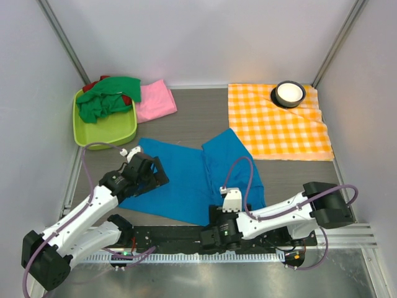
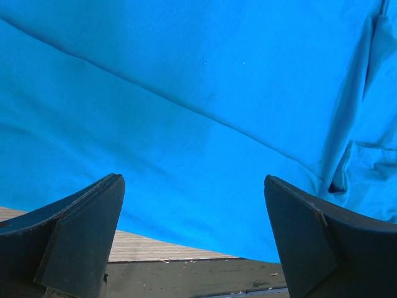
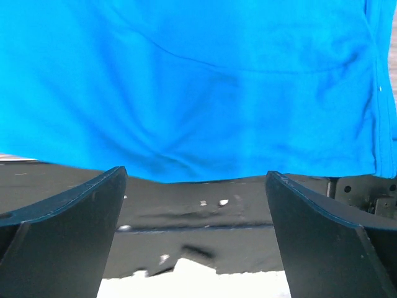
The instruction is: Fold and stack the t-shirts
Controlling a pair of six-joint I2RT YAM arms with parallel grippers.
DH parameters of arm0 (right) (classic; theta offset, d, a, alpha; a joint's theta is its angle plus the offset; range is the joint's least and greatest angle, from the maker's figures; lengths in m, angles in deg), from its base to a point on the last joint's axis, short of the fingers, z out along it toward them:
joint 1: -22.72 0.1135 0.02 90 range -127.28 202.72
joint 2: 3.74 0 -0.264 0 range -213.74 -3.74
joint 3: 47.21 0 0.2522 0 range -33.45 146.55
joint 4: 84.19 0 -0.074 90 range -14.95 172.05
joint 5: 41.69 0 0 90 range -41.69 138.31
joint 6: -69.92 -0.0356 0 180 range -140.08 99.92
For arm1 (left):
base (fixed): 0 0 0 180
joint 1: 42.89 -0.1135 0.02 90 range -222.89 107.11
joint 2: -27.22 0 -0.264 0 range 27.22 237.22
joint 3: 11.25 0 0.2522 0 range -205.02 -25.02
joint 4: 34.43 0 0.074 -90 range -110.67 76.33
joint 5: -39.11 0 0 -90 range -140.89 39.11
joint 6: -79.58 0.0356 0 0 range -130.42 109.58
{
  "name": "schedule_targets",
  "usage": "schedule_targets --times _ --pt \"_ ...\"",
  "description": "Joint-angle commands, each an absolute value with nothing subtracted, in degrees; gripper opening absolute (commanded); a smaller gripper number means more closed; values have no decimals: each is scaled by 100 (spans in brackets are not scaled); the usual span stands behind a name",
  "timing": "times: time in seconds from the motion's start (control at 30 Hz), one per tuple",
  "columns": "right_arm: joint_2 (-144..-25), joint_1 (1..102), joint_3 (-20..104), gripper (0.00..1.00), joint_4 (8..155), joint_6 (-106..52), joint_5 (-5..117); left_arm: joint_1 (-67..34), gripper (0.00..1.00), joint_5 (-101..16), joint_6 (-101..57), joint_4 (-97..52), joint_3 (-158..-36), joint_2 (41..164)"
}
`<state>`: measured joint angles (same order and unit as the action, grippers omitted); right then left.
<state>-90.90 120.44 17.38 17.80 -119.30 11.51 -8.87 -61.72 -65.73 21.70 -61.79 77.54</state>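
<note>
A bright blue t-shirt (image 1: 186, 177) lies spread and partly folded on the table's middle. My left gripper (image 1: 151, 171) hovers open over its left edge, and in the left wrist view the blue t-shirt (image 2: 198, 93) fills the frame past the open gripper (image 2: 192, 180). At the shirt's near hem my right gripper (image 1: 217, 218) is open and holds nothing. In the right wrist view the hem of the blue t-shirt (image 3: 186, 81) lies just ahead of the gripper (image 3: 195, 172). A pink t-shirt (image 1: 155, 100) lies at the back left. A green t-shirt (image 1: 108, 96) sits crumpled over a red one (image 1: 93, 84).
A lime green basket (image 1: 102, 131) at the back left holds the green and red shirts. An orange-and-white checked cloth (image 1: 279, 121) covers the back right, with a dark bowl (image 1: 289, 93) on its far edge. A black base rail (image 1: 186, 236) runs along the near edge.
</note>
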Motion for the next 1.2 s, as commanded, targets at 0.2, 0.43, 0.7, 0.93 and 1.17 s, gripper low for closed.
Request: schedule_targets --times 0.2,0.43,0.7,0.93,1.17 --pt "-7943 10266 2412 100 1866 -10283 -592 -870 100 -6294 -6692 1607 -6132 8241" --pt "-7748 9007 2253 100 3158 -8566 -575 -870 100 -6144 -6798 1036 -5552 8628" --pt "-8029 8671 2280 100 3432 -8117 -214 -870 100 -6091 -7123 1271 -5130 8637" --pt "-8214 8373 2253 100 3459 -8037 -74 -844 100 -5846 -7975 1720 -4357 7689" --pt "-8337 7696 2087 100 3836 -7669 251 -765 100 -5801 -8407 2651 -4101 6055"
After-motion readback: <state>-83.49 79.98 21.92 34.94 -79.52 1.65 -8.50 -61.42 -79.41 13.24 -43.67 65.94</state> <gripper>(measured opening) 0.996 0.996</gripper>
